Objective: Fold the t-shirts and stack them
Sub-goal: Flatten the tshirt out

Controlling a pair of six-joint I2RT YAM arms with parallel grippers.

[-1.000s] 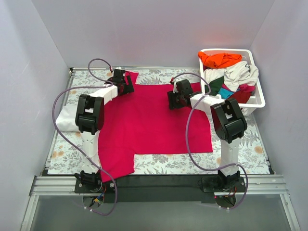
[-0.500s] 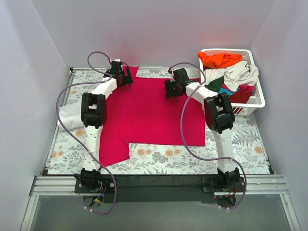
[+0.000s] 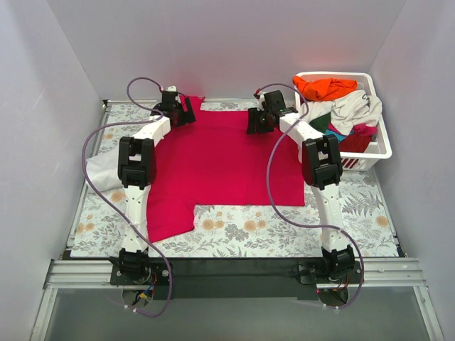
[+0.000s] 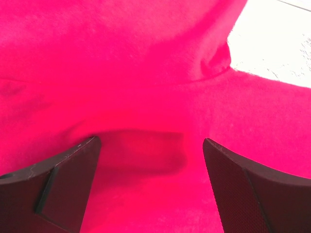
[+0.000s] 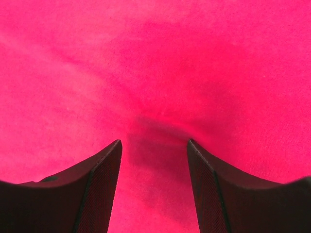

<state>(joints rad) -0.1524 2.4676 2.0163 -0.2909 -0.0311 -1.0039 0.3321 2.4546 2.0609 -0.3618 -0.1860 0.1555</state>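
Observation:
A large crimson-pink t-shirt [image 3: 220,163] lies spread flat over the middle of the table, with one sleeve pointing to the near left. My left gripper [image 3: 186,116] is down on its far left part, by the far sleeve. Its jaws stand wide open on flat cloth [image 4: 146,87], as the left wrist view shows around the gripper [image 4: 150,141]. My right gripper [image 3: 254,124] is down on the far right part. It [image 5: 154,141] is open too, with a shallow crease of cloth [image 5: 160,73] running between its fingers. A white t-shirt [image 3: 99,174] lies bunched at the table's left edge.
A white slotted basket [image 3: 334,74] stands at the back right, holding an orange shirt [image 3: 323,87], a white one, and green, teal and red ones. The floral table cover [image 3: 284,231] shows along the near edge. Grey walls close in on three sides.
Both arms have reached farther toward the back wall, and the crimson shirt has slid away from the near edge with them. The right gripper has moved toward the back wall.

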